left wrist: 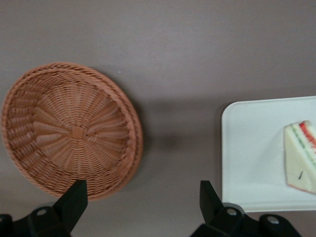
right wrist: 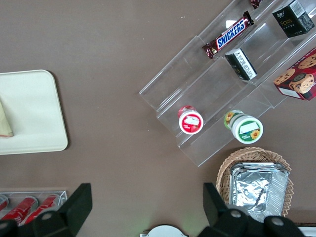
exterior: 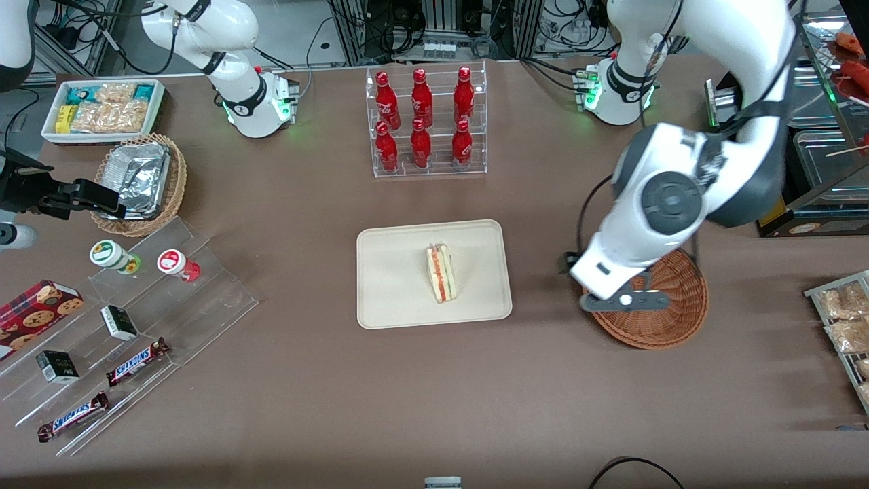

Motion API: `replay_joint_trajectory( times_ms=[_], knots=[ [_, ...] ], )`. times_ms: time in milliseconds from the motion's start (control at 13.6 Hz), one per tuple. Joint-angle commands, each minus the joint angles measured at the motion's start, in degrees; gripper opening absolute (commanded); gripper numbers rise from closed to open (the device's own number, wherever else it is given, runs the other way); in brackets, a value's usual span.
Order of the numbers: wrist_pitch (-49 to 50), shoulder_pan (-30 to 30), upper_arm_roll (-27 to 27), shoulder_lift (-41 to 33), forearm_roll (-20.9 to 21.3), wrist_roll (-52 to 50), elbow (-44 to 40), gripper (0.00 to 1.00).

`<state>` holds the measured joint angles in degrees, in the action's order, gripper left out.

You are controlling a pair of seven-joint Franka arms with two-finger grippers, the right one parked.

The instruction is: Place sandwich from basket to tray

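A brown cloth-covered worktop (exterior: 285, 380) carries everything. The left arm's pincer (left wrist: 143, 200) hangs above the edge of the round reddish-brown woven wicker basket (left wrist: 74, 131), fingers spread wide and holding nothing; the basket is bare inside. Toward the parked arm's end lies the flat cream-beige rectangular tray (exterior: 394, 278), and on it rests the triangular white-bread sandwich (exterior: 441, 273) with red and orange filling. It looks light, soft and easily crushed; a gentle grip across the flat bread faces would suit.

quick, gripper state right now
Gripper: open, holding nothing, above the table between basket and tray; sandwich lies on the tray.
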<state>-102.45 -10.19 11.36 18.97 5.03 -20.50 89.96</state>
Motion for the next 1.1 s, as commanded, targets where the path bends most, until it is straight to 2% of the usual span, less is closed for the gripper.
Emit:
replay_joint_trajectory(
  times_ms=[0,368,882,1029],
  knots=[
    [2.59,3.41,0.42,-8.23,-1.16,6.60,6.98,1.00],
    [12.42,10.43,0.94,-14.66,-3.27,16.09,7.16,1.00],
    [24.82,14.12,-0.20,-19.67,-3.09,18.75,2.34,1.00],
    [25.01,13.97,-2.30,-20.11,-3.18,18.75,2.24,1.00]
  ],
)
